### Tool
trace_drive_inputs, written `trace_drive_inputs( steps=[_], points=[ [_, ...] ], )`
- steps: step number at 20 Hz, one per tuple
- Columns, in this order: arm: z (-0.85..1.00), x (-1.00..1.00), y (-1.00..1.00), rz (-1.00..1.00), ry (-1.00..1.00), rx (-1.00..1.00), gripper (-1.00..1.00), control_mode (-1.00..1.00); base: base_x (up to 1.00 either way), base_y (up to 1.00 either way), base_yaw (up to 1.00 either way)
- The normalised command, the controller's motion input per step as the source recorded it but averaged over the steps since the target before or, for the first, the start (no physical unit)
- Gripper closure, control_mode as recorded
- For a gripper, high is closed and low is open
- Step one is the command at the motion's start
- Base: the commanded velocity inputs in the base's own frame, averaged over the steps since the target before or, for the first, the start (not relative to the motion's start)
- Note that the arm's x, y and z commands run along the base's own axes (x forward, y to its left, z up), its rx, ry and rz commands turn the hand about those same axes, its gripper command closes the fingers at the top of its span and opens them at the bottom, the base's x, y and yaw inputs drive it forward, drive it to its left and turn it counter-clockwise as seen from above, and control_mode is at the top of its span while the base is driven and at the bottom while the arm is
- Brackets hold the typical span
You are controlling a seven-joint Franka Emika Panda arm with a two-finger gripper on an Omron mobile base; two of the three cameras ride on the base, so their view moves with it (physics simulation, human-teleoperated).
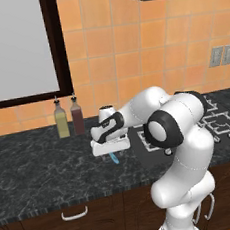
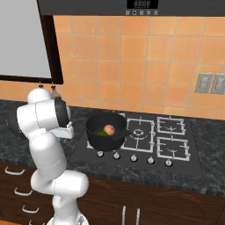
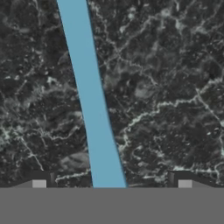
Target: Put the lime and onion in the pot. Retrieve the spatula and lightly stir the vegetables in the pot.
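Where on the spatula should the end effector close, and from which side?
Grip the spatula on its thin straight handle, from straight above. It lies flat on the dark counter, so only a top-down approach works, with one finger on each long edge. The end effector already straddles the handle, fingertips well apart.

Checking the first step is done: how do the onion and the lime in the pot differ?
The onion is orange-brown and sits in plain sight; the lime is yellow-green and shows just a sliver. The onion lies to the right, the lime to its left and slightly nearer the camera. Both are small and lie inside the black pot.
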Motion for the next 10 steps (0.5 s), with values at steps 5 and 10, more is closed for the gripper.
trace_drive_inputs(
  steps=[5, 10],
  points=[
    [-0.40, -0.45, 0.01, 0.00, 0.00, 0.00, 1.00, -1.00, 0.00, 0.00, 0.00],
    [-0.45, -0.55, 0.00, 0.00, 0.00, 0.00, 1.00, -1.00, 0.00, 0.00, 0.00]
  ],
)
